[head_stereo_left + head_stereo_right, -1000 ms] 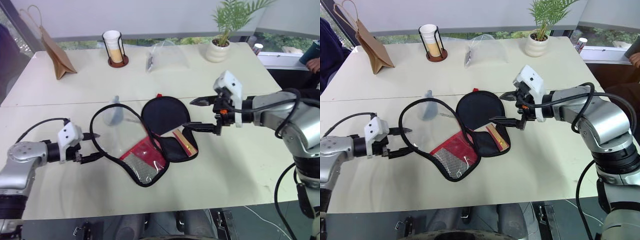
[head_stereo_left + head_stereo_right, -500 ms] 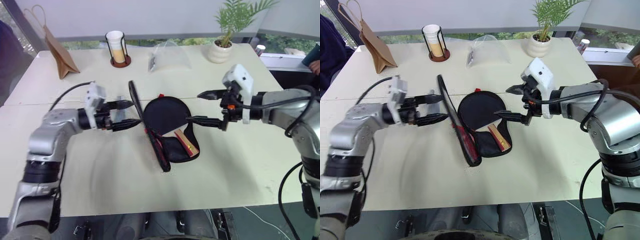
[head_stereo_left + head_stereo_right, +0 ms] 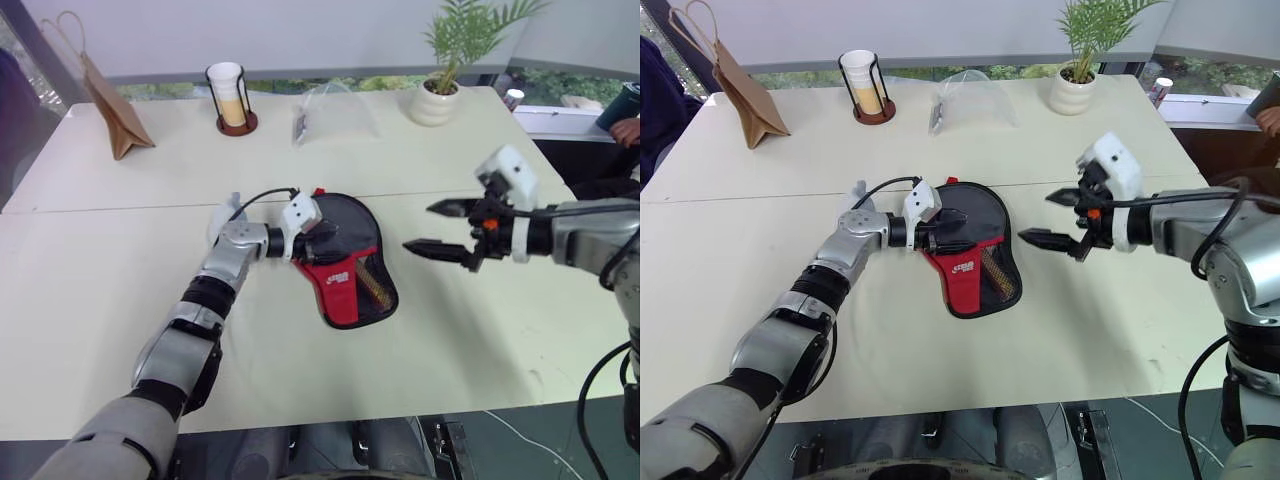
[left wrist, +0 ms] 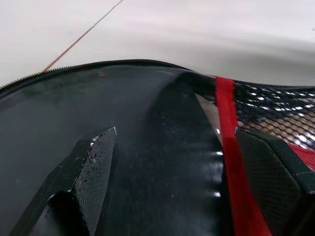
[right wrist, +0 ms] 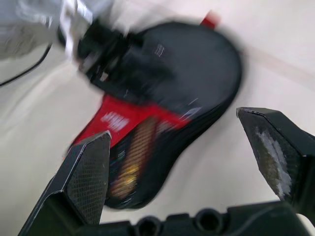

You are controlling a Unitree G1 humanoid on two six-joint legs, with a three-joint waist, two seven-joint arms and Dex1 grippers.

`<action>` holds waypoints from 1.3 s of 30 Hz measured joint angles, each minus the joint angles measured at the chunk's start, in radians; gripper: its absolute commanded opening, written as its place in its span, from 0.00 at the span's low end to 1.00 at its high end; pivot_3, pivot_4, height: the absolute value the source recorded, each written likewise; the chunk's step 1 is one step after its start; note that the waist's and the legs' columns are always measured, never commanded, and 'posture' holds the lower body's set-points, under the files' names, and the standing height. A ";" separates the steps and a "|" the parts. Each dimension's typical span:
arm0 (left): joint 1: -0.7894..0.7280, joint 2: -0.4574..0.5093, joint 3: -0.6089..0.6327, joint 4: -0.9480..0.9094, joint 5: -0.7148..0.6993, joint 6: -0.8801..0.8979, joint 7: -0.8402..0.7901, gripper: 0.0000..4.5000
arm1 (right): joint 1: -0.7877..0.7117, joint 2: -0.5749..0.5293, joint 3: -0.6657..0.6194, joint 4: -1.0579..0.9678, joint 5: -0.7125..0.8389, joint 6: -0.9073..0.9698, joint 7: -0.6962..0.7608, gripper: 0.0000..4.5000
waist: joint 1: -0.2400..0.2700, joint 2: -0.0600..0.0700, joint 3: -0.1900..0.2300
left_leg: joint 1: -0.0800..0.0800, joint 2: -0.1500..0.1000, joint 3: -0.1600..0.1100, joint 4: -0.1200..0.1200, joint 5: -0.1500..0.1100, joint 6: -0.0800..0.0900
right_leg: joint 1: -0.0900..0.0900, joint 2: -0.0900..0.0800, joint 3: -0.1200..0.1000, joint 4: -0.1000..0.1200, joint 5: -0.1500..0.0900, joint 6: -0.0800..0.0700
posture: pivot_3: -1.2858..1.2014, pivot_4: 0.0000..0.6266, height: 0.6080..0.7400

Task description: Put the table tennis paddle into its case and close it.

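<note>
Fabric case (image 3: pixel 345 265) looks soft and light; my left fingers (image 3: pixel 952 216) spread on its flap, right fingers (image 3: pixel 1043 238) wide, so I'd pinch the zip edge.

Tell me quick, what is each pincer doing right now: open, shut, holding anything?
Left pincer: open, fingers spread over the case, gripping nothing.
Right pincer: open and empty, off to the side of the case.
</note>
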 measured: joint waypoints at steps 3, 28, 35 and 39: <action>0.030 0.044 0.022 -0.123 -0.023 0.039 -0.033 0.89 | -0.001 0.034 0.026 0.051 0.014 0.032 -0.003 0.99 | 0.002 0.000 0.000 | -0.001 0.000 0.000 0.001 0.000 0.000 | 0.000 0.000 0.001 -0.001 0.000 0.000 | 0.52 0.24 0.95; 0.389 0.338 0.237 -1.000 -0.334 0.516 0.066 0.89 | -0.108 0.234 0.216 0.541 -0.062 0.026 0.110 0.99 | 0.001 0.001 0.000 | 0.001 -0.001 0.000 0.000 0.000 -0.001 | 0.002 0.000 0.002 -0.001 0.000 0.000 | 0.52 0.24 0.95; 0.415 0.347 0.237 -1.024 -0.345 0.526 0.096 0.89 | -0.117 0.267 0.209 0.570 -0.072 0.039 0.114 0.94 | 0.000 0.001 -0.001 | 0.002 -0.001 -0.001 0.000 0.000 -0.001 | 0.003 0.000 0.002 -0.001 0.000 0.000 | 0.52 0.24 0.95; 0.415 0.347 0.237 -1.031 -0.346 0.526 0.108 0.89 | -0.116 0.281 0.212 0.569 -0.095 0.040 0.101 0.83 | -0.001 0.001 -0.002 | 0.002 -0.001 -0.001 0.000 0.000 -0.001 | 0.003 0.000 0.002 -0.001 0.000 0.000 | 0.52 0.24 0.95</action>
